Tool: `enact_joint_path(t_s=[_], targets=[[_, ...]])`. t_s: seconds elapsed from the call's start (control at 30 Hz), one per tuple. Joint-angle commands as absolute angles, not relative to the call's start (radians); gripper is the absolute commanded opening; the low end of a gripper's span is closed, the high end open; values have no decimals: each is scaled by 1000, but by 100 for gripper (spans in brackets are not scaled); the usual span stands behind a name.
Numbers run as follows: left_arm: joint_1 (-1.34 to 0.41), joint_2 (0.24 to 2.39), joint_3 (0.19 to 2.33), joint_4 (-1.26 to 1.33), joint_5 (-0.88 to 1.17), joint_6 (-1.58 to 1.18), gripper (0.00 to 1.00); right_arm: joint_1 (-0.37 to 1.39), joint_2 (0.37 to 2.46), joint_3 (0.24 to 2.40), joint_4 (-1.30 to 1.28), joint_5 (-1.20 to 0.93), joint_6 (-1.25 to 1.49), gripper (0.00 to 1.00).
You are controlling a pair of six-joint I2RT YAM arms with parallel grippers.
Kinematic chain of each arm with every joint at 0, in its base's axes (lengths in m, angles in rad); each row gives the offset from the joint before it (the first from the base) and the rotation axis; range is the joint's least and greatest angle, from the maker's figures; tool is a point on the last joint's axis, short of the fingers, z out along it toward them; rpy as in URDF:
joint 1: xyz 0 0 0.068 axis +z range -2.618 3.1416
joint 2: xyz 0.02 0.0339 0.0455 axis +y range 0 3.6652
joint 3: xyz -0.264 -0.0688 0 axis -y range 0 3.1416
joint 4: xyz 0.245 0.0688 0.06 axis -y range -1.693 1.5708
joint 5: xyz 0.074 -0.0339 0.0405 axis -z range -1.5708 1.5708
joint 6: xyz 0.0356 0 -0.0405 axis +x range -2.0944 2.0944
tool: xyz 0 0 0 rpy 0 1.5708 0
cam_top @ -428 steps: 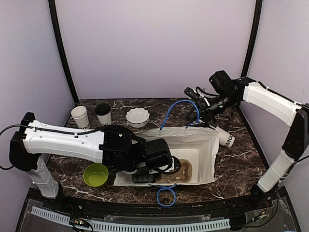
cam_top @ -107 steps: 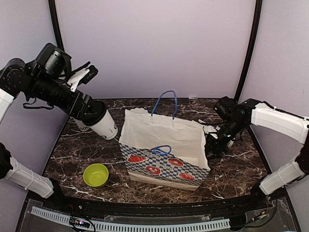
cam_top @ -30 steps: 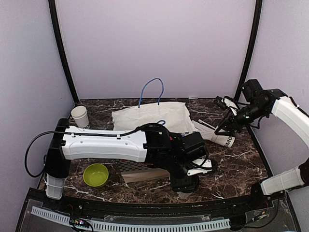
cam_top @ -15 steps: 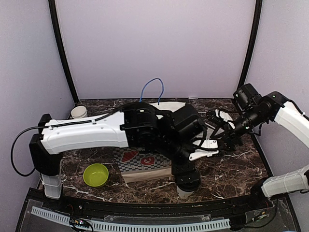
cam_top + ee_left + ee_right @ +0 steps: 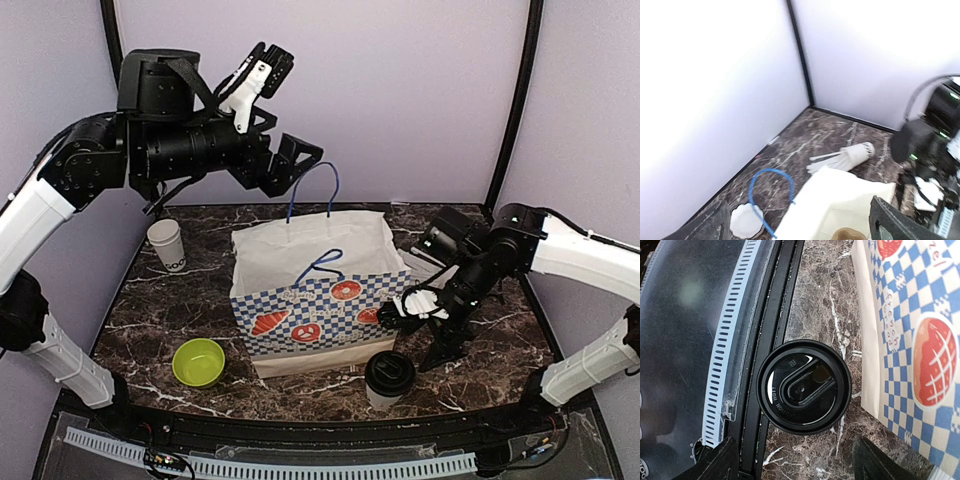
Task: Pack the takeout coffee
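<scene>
A takeout coffee cup with a black lid stands upright at the table's front edge, just in front of the checkered paper bag. In the right wrist view I look down on its lid. My right gripper hangs just right of and above it, open, with the fingers apart and off the cup. My left gripper is raised high above the bag's back rim, open and empty. The bag stands open, and something brown shows inside it.
A white lettered cup with no lid showing stands back left. A green bowl sits front left. A white scalloped bowl lies behind the bag by its blue handle. A cup of straws lies on its side.
My left arm has risen from low over the table's front to high at the back left. The lidded cup now stands free, and my right gripper has come down beside it.
</scene>
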State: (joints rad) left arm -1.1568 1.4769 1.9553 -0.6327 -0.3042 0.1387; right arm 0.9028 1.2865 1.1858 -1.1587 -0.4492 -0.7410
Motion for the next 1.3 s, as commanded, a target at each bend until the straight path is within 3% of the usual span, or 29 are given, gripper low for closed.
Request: enact_joint_path(t_s=[0.0,0.6,1.27], targets=[[-1132,1487,1884,-601,-455,39,99,980,1316,1236,-1127,-368,-742,80],[-1055,1355,1738,-542,-482,-22,99,1150,1431,1215,-1023,-161,-721,83],[-1042,1322,1678,-525,-476,-29,99,1175,1428,1190,-1066,-203,-741,79]])
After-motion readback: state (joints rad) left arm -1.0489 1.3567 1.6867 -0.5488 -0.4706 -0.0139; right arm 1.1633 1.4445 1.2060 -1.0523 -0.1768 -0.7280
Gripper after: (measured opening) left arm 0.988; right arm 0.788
